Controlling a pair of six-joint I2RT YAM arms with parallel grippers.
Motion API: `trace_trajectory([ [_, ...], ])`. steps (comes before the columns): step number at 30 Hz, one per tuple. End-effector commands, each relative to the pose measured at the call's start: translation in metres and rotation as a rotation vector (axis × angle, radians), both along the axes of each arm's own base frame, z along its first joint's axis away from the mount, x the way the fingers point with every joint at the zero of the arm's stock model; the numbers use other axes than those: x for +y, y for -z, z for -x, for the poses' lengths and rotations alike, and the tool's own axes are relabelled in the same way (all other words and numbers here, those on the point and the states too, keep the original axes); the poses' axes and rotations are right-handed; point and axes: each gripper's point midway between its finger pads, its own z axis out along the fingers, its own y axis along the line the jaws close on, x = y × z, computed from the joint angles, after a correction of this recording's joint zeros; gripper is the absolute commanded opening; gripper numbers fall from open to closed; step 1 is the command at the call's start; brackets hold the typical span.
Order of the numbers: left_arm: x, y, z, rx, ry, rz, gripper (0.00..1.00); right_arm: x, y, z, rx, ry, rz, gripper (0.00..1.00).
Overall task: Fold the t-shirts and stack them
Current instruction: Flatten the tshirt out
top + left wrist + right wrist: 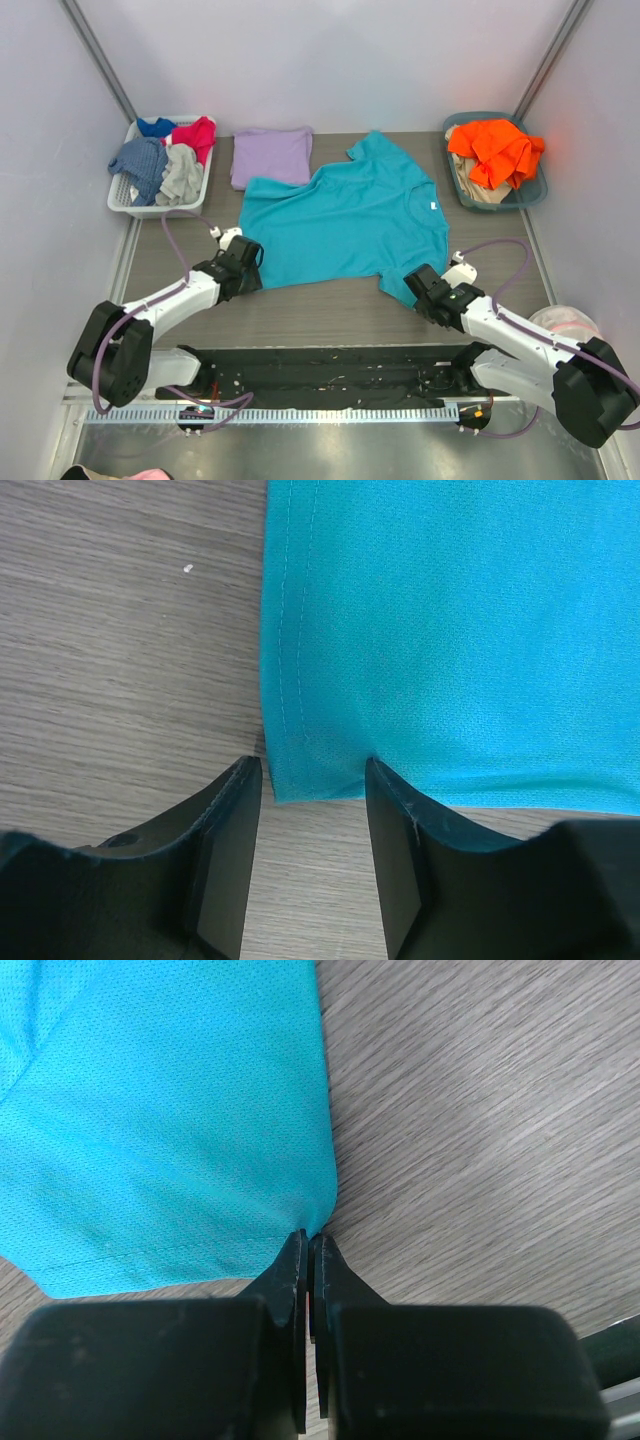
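black fingers of the left gripper (313, 770) stood apart on either side of the teal t-shirt's (345, 220) near hem corner, the cloth lying on the table (330, 310) between them and not squeezed. fingers of the right gripper (308, 1240) were pressed together, clamped on the edge of the near sleeve. a small white neck label (432, 205) showed inside the collar, too small to read. the table was grey-brown wood grain with a white speck (188, 569) beside the hem, shut in by plain pale walls. the teal shirt lay spread flat across the table's middle, hem toward the left edge and collar toward the right, its knit fine and its hem double-stitched. the lavender t-shirt (270, 155) lay folded at the far edge, touching the teal one. a white basket (120, 205) of blue, red and grey garments sat in the far left corner, a teal bin (535, 195) with an orange garment (495, 148) in the far right.
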Motion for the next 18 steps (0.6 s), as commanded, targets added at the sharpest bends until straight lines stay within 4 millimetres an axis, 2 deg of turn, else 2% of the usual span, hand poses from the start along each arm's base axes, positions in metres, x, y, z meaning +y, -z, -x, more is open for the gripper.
trace_trajectory([
  [1,-0.004,-0.013,-0.016,-0.067,-0.044,0.027,0.49,0.0,-0.002,-0.002,-0.015,-0.005,0.004,0.01],
  [5,-0.003,-0.014,-0.016,-0.072,-0.053,0.024,0.41,0.0,-0.002,-0.002,-0.014,-0.012,0.007,0.01],
  [13,-0.002,-0.013,-0.016,-0.063,-0.057,0.013,0.03,-0.001,-0.002,-0.001,-0.012,-0.01,0.01,0.01],
  [15,-0.001,-0.016,-0.017,-0.068,-0.058,0.012,0.0,-0.004,-0.005,0.0,-0.011,-0.011,0.02,0.01],
  [18,0.0,-0.026,-0.014,-0.078,-0.054,0.018,0.0,-0.008,-0.023,-0.002,-0.05,-0.006,0.027,0.01],
])
